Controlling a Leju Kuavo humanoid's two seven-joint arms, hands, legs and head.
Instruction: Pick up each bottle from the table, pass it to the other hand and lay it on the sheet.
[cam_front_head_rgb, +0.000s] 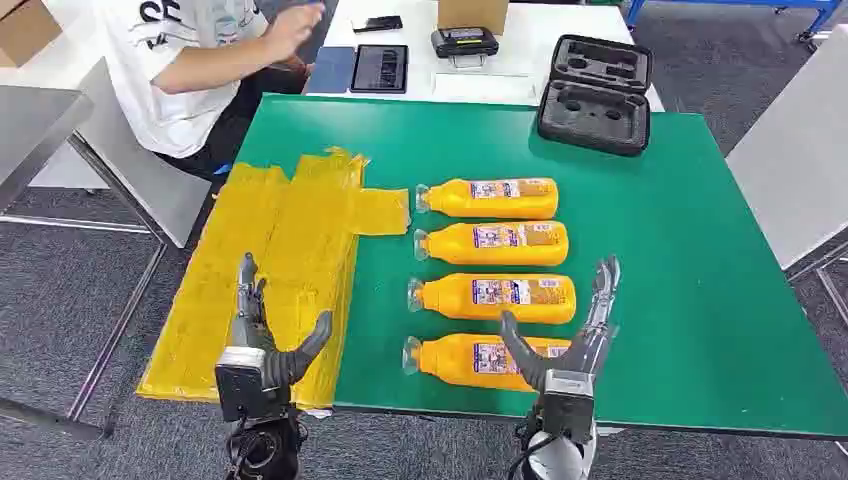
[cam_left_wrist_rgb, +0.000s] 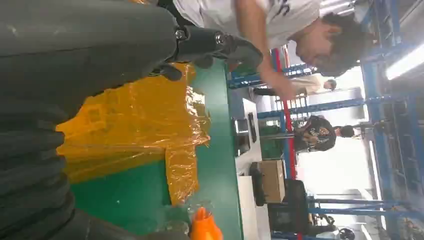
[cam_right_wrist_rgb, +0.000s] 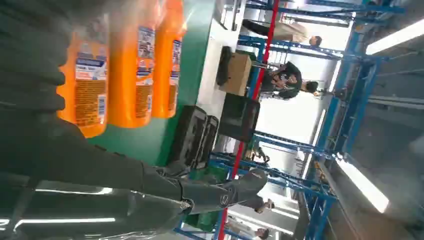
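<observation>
Hovering over the near part of the yellow sheet (cam_front_head_rgb: 280, 270), the left hand (cam_front_head_rgb: 262, 335) holds nothing, thumb and fingers spread apart. Four orange bottles (cam_front_head_rgb: 490, 260) lie on their sides in a column on the green table (cam_front_head_rgb: 690, 280), just right of the sheet, caps pointing toward it. The right hand (cam_front_head_rgb: 570, 335) is spread over the nearest bottle (cam_front_head_rgb: 460, 358), thumb above its label; whether it touches is unclear. A person (cam_front_head_rgb: 190, 60) sits beyond the table's far left corner.
</observation>
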